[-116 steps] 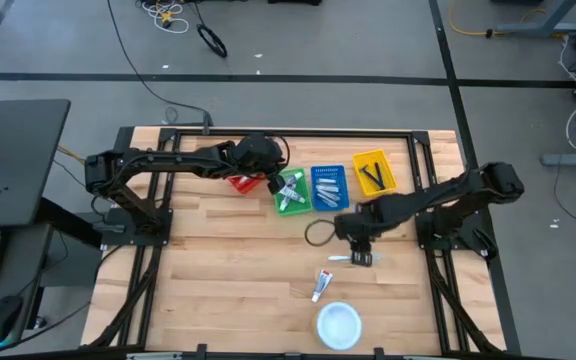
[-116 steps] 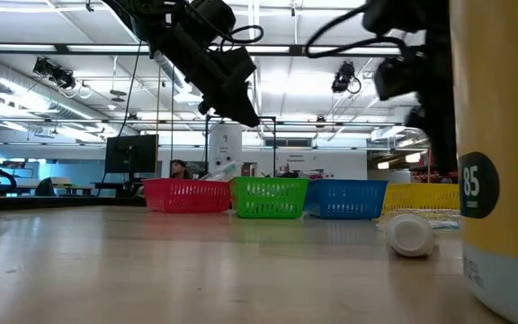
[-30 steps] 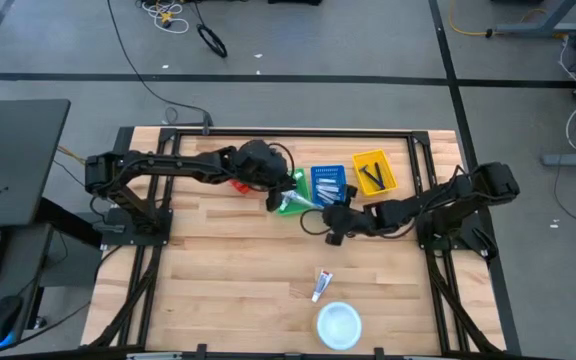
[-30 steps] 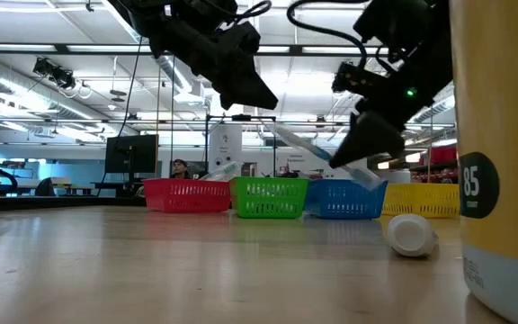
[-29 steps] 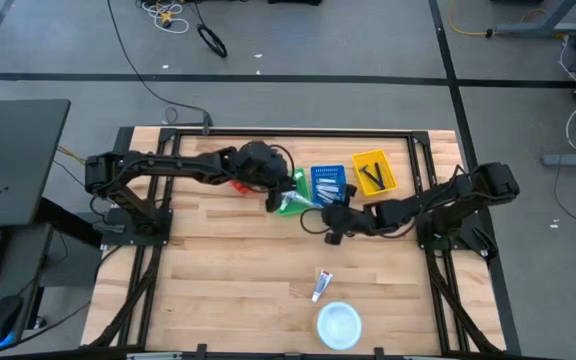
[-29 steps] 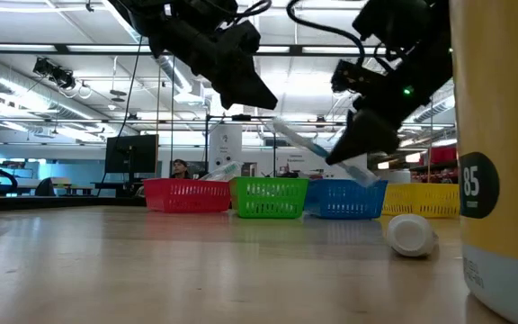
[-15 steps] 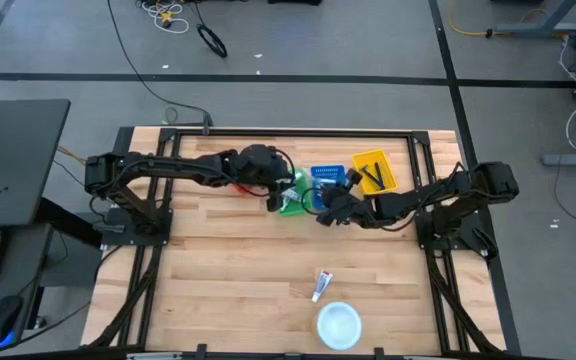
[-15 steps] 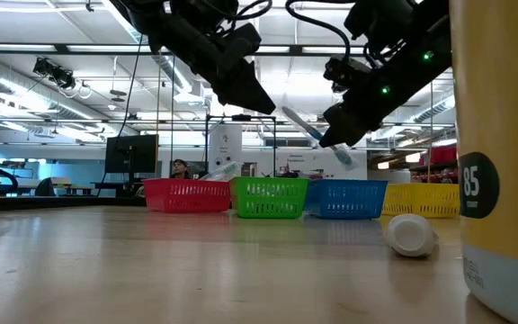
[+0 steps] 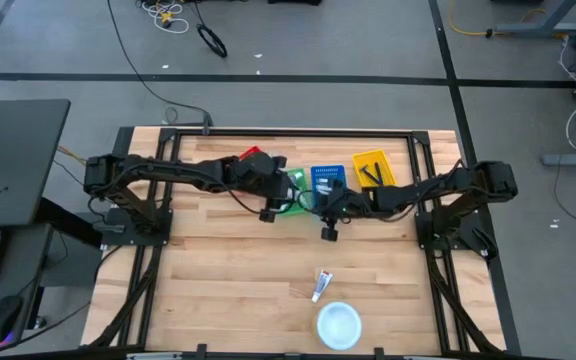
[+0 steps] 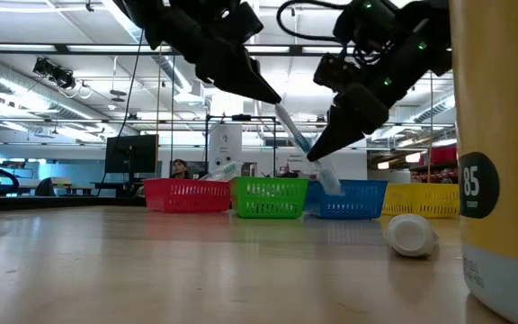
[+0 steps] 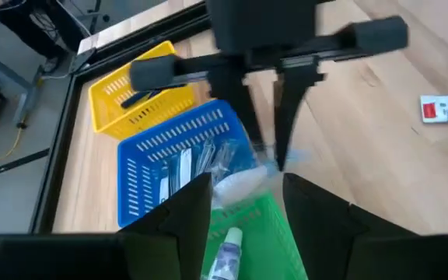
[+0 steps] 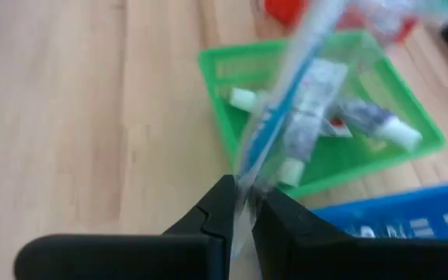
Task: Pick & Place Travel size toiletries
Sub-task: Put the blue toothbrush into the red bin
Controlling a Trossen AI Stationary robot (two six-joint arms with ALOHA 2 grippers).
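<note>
My right gripper (image 12: pixel 242 206) is shut on a blue toothbrush in a clear wrapper (image 12: pixel 286 101), held slanting in the air above the green basket (image 9: pixel 293 192) and the blue basket (image 9: pixel 330 180). In the low view the toothbrush (image 10: pixel 299 144) runs from upper left to lower right past my right gripper (image 10: pixel 317 155). My left gripper (image 11: pixel 247 206) is open and faces it from the table's left, its fingers either side of the toothbrush's upper end (image 11: pixel 239 185). The green basket holds white tubes (image 12: pixel 325 97). The blue one holds wrapped toothbrushes (image 11: pixel 185 163). My right gripper pinches the wrapped toothbrush between its two fingers, nearer its lower end (image 12: pixel 249 175). The fingers slant down from the table's right side and lie across it. The toothbrush is tilted and clear of table and baskets. My left gripper: I cannot tell whether a finger touches the upper end.
A yellow basket (image 9: pixel 373 168) with dark razors stands right of the blue one, a red basket (image 9: pixel 253 156) left of the green. A white tube (image 9: pixel 321 285) and a round white disc (image 9: pixel 338 325) lie near the front edge. A tall yellow container (image 10: pixel 502 162) stands close to the low camera.
My right gripper has carried the toothbrush toward the table's far left, up to my left gripper, and the toothbrush now slants more steeply. My left wrist has rolled and swung a little toward the near edge, still hiding most of the red basket.
</note>
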